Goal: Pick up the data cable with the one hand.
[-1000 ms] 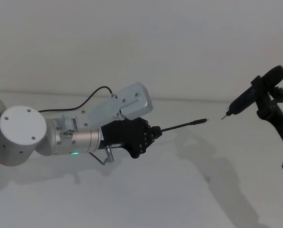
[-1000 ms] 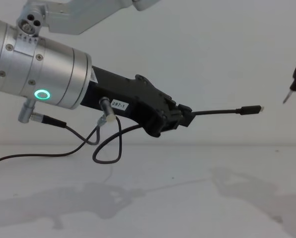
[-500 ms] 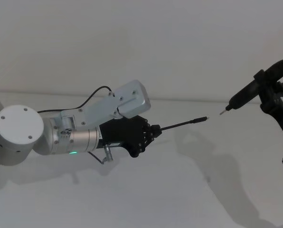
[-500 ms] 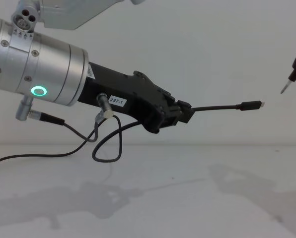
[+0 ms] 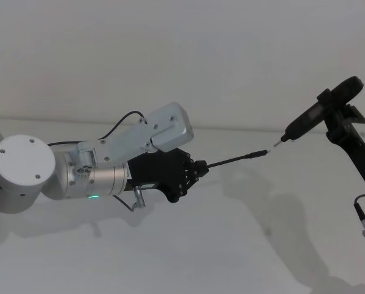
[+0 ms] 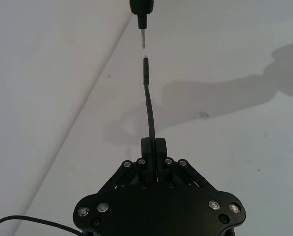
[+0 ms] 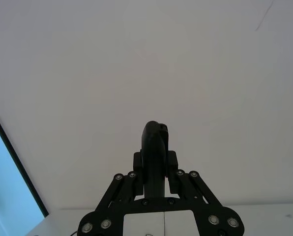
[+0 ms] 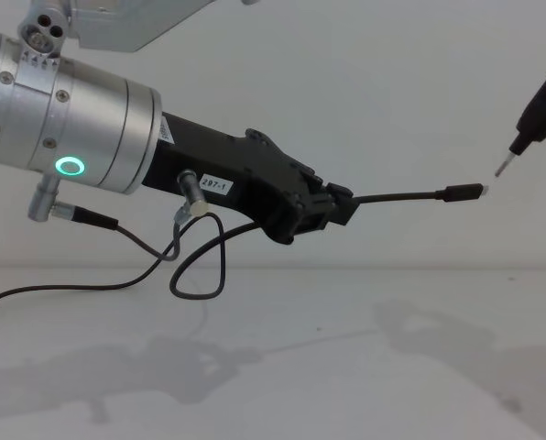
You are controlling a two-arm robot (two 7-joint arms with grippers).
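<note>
My left end effector (image 8: 335, 207) hangs at mid-left above the surface (image 8: 346, 367), clamped on the black cable (image 8: 403, 195). The cable juts out to the right in the air, its plug just short of the metal tip of the slim tool (image 8: 540, 115). My right end effector (image 7: 155, 164), at far right, is closed on that tool. The left one's white label (image 8: 216, 185) reads "297-1".

A plain white wall (image 5: 182, 55) is seen behind a white tabletop (image 5: 231, 263), and the two are joined along a faint straight seam (image 5: 244, 129). Soft grey shadows (image 5: 280, 214) are cast across the tabletop. A pale blue strip (image 7: 4, 196) with a dark edge is shown in the right wrist view.
</note>
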